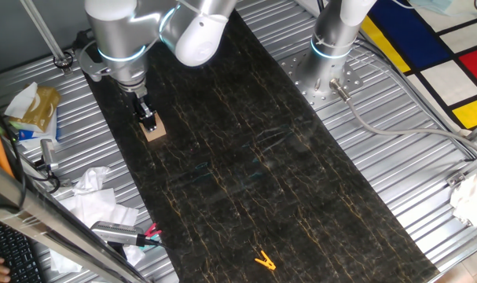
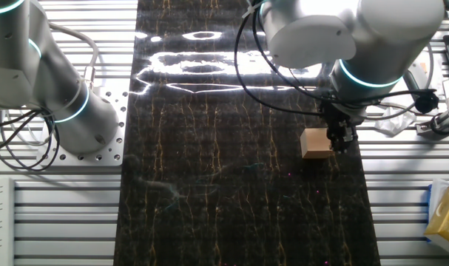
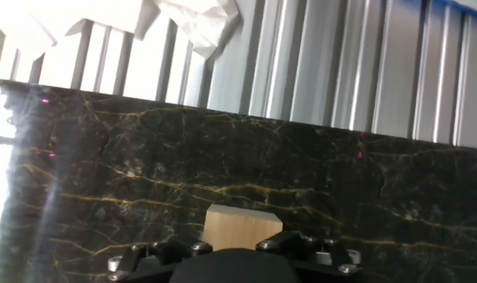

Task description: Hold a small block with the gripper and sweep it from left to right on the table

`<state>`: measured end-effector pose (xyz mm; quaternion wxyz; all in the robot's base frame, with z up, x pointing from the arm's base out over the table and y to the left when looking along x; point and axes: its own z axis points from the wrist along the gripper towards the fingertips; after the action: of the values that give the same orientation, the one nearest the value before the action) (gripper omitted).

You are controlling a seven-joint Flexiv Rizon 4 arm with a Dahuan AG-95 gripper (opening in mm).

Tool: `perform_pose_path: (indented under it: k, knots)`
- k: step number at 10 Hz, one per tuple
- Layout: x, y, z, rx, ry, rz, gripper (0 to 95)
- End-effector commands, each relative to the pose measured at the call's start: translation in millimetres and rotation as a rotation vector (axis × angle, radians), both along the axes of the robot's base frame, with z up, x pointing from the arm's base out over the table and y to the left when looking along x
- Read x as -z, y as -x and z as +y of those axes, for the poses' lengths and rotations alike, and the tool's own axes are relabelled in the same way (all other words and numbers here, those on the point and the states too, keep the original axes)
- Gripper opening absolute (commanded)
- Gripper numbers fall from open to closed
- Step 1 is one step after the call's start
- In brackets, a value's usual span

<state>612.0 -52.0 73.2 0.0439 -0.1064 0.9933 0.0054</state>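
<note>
The small block (image 1: 154, 132) is a light tan wooden cube resting on the black gold-veined table (image 1: 246, 173), close to its left edge. My gripper (image 1: 149, 121) hovers above it, its black fingers open. In the other fixed view the small block (image 2: 315, 143) shows just left of the gripper (image 2: 337, 139), near that edge of the table (image 2: 224, 192). In the hand view the small block (image 3: 242, 227) sits centred at the bottom, against the hand's black body; the fingertips themselves are hidden.
A tiny yellow clip (image 1: 264, 261) lies at the near end of the table. A second silver arm's base (image 1: 326, 72) stands on the ribbed metal (image 1: 379, 157) right of the table. Crumpled paper (image 1: 93, 196) and tools lie left of it.
</note>
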Motion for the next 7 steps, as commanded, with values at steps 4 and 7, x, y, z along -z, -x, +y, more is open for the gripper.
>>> perform_pose_path:
  k: [4,7]
  knots:
    - [0.0,0.9,0.2,-0.008,0.006,-0.01,57.0]
    - [-0.2,0.4,0.3,-0.025,0.008,-0.01,76.0]
